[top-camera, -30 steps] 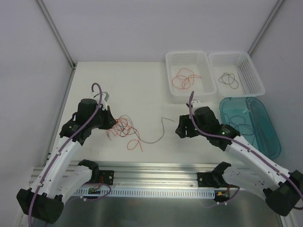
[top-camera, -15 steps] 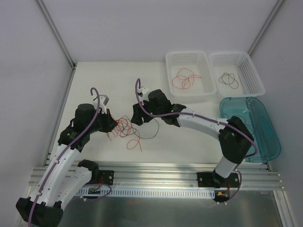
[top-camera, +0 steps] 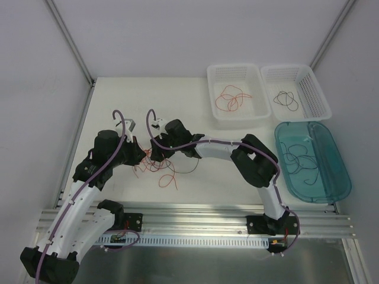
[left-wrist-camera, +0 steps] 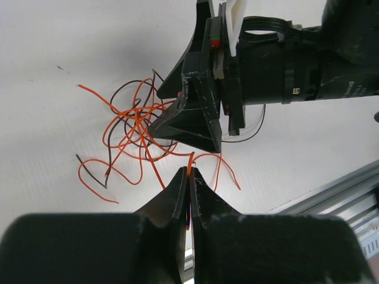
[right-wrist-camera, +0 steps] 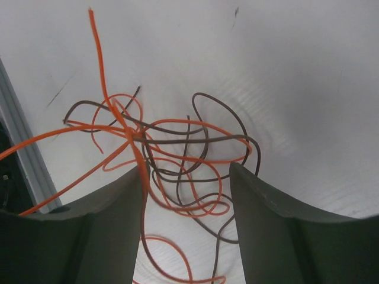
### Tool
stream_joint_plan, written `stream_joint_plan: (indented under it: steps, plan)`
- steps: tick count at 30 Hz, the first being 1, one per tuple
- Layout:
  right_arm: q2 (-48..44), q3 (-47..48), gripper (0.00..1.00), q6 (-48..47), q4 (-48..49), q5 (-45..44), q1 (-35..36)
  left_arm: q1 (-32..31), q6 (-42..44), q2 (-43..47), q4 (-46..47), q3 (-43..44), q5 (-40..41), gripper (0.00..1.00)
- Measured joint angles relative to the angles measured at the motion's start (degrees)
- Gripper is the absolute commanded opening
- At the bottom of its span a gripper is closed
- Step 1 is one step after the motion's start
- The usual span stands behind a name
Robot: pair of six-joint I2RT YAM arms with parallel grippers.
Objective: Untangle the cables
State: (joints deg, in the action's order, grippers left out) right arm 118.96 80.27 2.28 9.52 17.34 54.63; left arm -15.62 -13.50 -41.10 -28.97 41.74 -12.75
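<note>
A tangle of thin red-orange and dark brown cables (top-camera: 157, 168) lies on the white table left of centre. My left gripper (top-camera: 140, 155) is at the tangle's left edge. In the left wrist view it (left-wrist-camera: 189, 175) is shut on one orange strand that runs up into the tangle (left-wrist-camera: 133, 127). My right gripper (top-camera: 157, 155) hangs over the tangle's top right, close to the left gripper. In the right wrist view it (right-wrist-camera: 186, 177) is open, its jaws standing either side of the looped strands (right-wrist-camera: 177, 154), gripping nothing.
At the back right stand a white basket (top-camera: 234, 66) holding red wires and a white basket (top-camera: 287, 67) holding a dark wire. A teal tray (top-camera: 331, 133) with dark wires lies at the right. An aluminium rail (top-camera: 195, 216) runs along the near edge.
My right arm swung left from the table's right half to the tangle, beside the left gripper. The loose dark strand now lies closer to the tangle. The left arm barely moved.
</note>
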Motion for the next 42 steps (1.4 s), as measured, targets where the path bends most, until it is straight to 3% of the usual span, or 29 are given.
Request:
stream_joint_plan:
  steps: [2, 4, 8, 10, 14, 19, 24, 30, 35, 40, 42]
  plan:
    - [1.7, 1.0, 0.56, 0.0, 0.5, 0.2, 0.1, 0.0, 0.0, 0.0, 0.0, 0.0, 0.3, 0.00]
    - [2.7, 1.8, 0.44, 0.0, 0.9, 0.4, 0.2, 0.3, 0.0, 0.2, 0.0, -0.1, 0.7, 0.00]
    - [3.1, 2.4, 0.09, 0.1, 2.0, 0.6, 0.5, 0.7, -0.3, 0.7, 0.0, -0.3, 2.1, 0.00]
    - [2.8, 1.8, 0.01, 0.1, 2.9, 0.4, 0.5, 0.7, -0.4, 1.0, 0.0, -0.3, 3.5, 0.00]
    - [-3.3, -7.0, 0.01, 0.1, 4.0, -0.8, -0.2, 1.3, -0.8, 1.9, -0.3, -0.4, 7.5, 0.00]
    - [-21.3, -21.1, 0.01, 0.2, 0.3, -3.6, -4.9, 3.5, -2.3, 2.8, -1.4, -0.4, 14.8, 0.00]
    - [-44.1, -27.3, 0.01, -1.5, -8.9, -9.2, -13.7, 6.0, -3.5, 2.8, -2.8, -0.4, 19.4, 0.00]
    - [-64.5, -29.0, 0.01, -3.5, -24.5, -15.6, -25.2, 8.1, -4.1, 2.5, -3.7, -0.4, 21.7, 0.00]
    - [-73.5, -29.4, 0.01, -3.9, -34.1, -12.2, -30.7, 8.1, -5.9, 2.5, -2.6, -0.3, 17.7, 0.00]
    - [-75.2, -28.7, 0.01, -4.3, -38.5, -9.3, -31.8, 8.2, -6.6, 2.1, -2.6, -0.2, 17.2, 0.00]
    - [-74.7, -28.7, 0.09, -4.3, -39.3, -8.8, -31.9, 8.2, -6.6, 1.9, -2.7, -0.2, 17.2, 0.00]
